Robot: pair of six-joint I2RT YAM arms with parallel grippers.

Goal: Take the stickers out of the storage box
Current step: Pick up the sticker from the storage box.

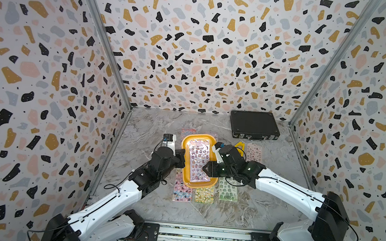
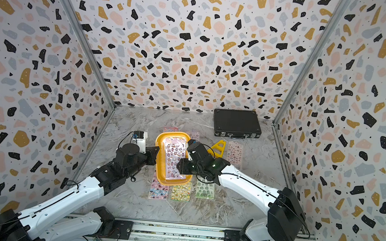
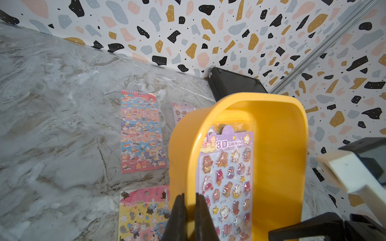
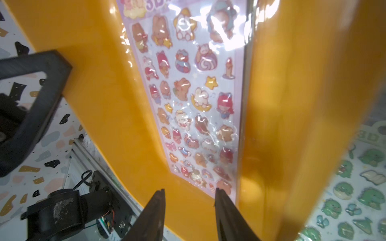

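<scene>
A: Storage box (image 1: pixel 199 136)?
B: Table centre; left gripper (image 3: pixel 189 196) clamps its 9 o'clock rim.
A: Stickers (image 1: pixel 197 160)?
B: Purple sheet inside; right gripper (image 4: pixel 189 191) at 4 o'clock, fingers apart, holding nothing.

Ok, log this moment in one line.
left end effector: shut on storage box rim | right end effector: open, at purple sticker sheet in box

Sticker sheet (image 1: pixel 198 159) in storage box (image 1: pixel 199 136); other sheets (image 1: pixel 204 195) around box; briefcase (image 1: pixel 254 124) behind, right.
</scene>
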